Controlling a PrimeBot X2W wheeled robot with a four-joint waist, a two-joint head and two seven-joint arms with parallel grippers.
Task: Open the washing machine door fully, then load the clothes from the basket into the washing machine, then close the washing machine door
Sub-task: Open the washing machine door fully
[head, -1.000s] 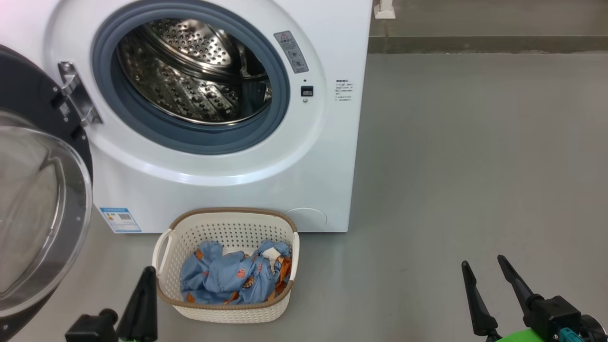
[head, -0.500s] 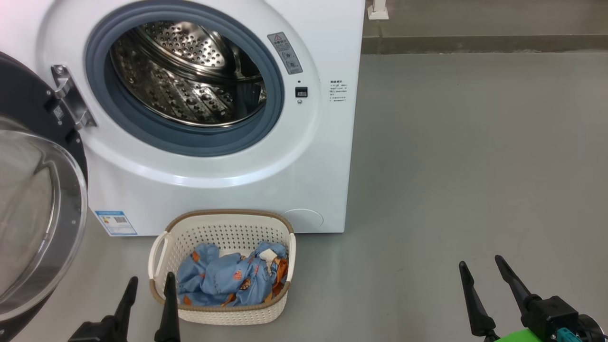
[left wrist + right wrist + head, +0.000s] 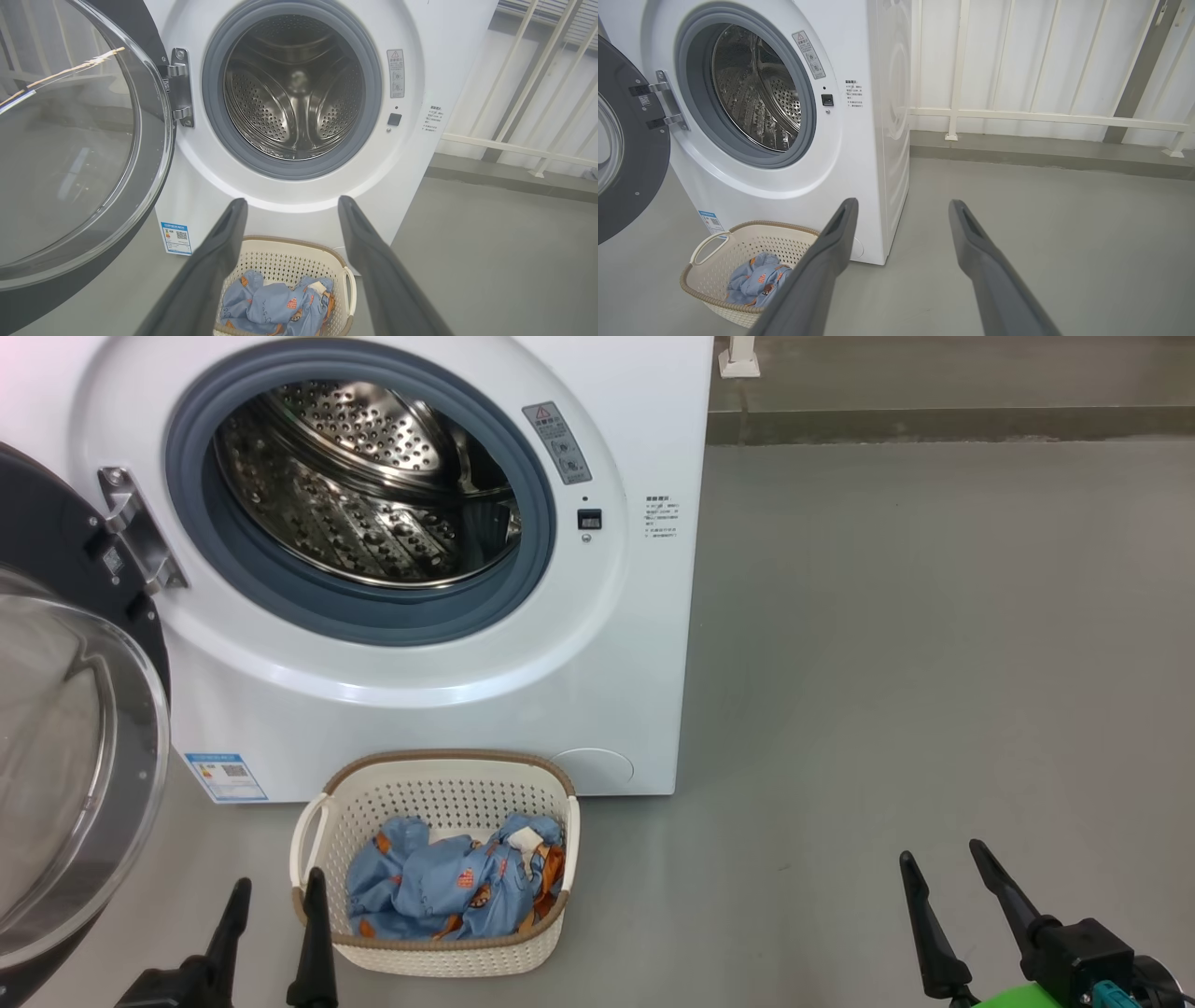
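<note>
Since a second ago the left pincer [image 3: 280, 879] has spread, just beside the basket [image 3: 448, 758] on the floor. The right pincer [image 3: 940, 854] is spread, empty. Clothes [image 3: 448, 887] lie inside; a careless dip could catch the rim and tip it.

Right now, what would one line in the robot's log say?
door: open | drum: empty | clothes: in basket | left gripper: open, near basket | right gripper: open, empty

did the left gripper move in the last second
Yes. The left gripper has opened: its fingers were together just left of the basket; now one crosses the basket's near-left corner and the other stands farther left.
</note>
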